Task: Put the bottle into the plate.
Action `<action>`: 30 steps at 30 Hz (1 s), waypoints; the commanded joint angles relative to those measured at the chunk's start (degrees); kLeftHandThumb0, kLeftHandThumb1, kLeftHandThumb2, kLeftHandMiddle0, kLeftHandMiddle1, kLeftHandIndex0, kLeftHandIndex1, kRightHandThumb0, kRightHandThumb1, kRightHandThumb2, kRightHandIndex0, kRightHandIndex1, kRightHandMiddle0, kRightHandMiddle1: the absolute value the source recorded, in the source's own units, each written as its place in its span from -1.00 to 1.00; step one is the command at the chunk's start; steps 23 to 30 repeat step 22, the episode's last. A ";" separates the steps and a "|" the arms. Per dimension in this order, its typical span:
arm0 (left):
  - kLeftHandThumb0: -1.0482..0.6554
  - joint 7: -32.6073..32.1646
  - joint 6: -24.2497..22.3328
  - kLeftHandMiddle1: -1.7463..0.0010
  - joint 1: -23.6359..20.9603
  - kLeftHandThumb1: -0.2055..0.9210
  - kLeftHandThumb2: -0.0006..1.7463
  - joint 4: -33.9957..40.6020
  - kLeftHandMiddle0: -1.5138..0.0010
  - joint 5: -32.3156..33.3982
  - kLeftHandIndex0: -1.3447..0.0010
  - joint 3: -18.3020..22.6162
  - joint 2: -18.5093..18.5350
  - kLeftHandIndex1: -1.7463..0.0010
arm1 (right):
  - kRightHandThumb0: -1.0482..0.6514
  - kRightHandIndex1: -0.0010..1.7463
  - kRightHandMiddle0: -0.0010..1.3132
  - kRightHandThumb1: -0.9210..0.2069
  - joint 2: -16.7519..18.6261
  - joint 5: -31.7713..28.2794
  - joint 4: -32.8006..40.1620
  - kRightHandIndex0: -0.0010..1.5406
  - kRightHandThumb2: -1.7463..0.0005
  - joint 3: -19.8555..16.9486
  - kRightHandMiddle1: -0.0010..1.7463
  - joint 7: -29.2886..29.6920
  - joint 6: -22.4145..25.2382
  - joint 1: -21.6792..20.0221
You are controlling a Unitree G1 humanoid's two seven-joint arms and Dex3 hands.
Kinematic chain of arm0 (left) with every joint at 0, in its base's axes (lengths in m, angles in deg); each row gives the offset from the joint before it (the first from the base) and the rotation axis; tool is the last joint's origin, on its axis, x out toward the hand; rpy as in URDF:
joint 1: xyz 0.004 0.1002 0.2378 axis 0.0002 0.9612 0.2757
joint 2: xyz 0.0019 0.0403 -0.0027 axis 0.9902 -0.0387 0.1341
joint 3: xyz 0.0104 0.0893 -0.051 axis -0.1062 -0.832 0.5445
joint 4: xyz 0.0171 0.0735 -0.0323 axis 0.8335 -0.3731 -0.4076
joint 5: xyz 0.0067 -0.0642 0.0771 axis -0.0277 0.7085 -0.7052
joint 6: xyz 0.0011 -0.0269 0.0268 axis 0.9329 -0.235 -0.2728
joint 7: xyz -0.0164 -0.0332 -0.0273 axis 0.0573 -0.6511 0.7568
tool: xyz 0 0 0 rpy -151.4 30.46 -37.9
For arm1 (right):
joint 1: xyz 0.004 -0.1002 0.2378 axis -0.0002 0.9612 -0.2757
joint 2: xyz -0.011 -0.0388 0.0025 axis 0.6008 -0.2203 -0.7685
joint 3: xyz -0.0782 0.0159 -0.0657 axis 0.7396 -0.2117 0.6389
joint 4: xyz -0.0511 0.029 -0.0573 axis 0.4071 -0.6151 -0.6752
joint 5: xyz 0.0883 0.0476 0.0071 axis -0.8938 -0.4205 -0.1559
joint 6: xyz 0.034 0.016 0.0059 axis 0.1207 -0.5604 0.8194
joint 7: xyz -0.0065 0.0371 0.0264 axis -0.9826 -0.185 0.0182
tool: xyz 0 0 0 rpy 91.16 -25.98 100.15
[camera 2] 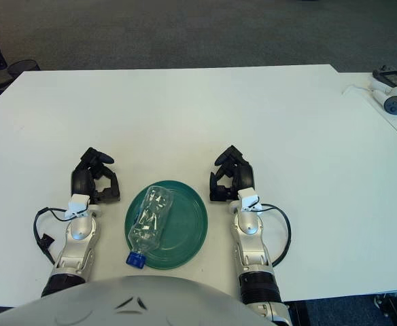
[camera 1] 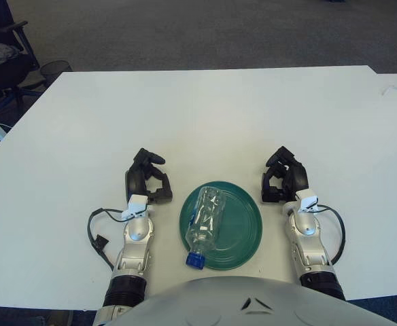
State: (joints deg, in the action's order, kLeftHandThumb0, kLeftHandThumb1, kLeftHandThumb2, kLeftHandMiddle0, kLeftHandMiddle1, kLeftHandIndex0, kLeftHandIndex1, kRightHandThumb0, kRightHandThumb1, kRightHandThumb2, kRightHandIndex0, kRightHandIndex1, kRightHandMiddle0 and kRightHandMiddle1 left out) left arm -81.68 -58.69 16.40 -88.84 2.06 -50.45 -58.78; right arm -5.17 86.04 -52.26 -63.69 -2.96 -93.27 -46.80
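The clear plastic bottle lay on its side in the green plate, between the two hands. Its base pointed away from the robot and its blue cap reached past the plate's near rim, toward the robot's body. The bottle covered part of the plate's left half, and through its clear wall nothing inside could be made out.

The left hand showed just to the left of the plate, apart from the bottle, its dark fingers curled loosely inward around nothing. The right hand showed just to the right of the plate, also apart from it, its fingers bent in the same way and holding nothing. Whether either hand touched the white table could not be told.

Both forearms were cut off low in the views by the robot's grey torso. A black cable looped beside the left wrist, and another beside the right wrist.
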 commanded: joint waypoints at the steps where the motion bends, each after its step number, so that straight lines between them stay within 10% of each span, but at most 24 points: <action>1: 0.23 -0.13 -0.63 -1.00 1.58 -0.76 1.00 -1.21 -0.16 -0.69 -0.06 0.08 0.18 -0.96 | 0.23 0.93 -0.03 0.65 0.09 -0.01 -1.03 0.13 -0.92 0.15 1.00 -0.19 1.99 1.65; 30: 0.23 -1.50 0.12 -1.00 1.50 -0.77 1.00 -2.02 -0.16 -2.05 -0.07 0.10 0.37 -0.96 | 0.23 0.95 -0.03 0.66 0.17 -0.16 -0.79 0.12 -0.93 0.22 1.00 -0.29 2.16 1.86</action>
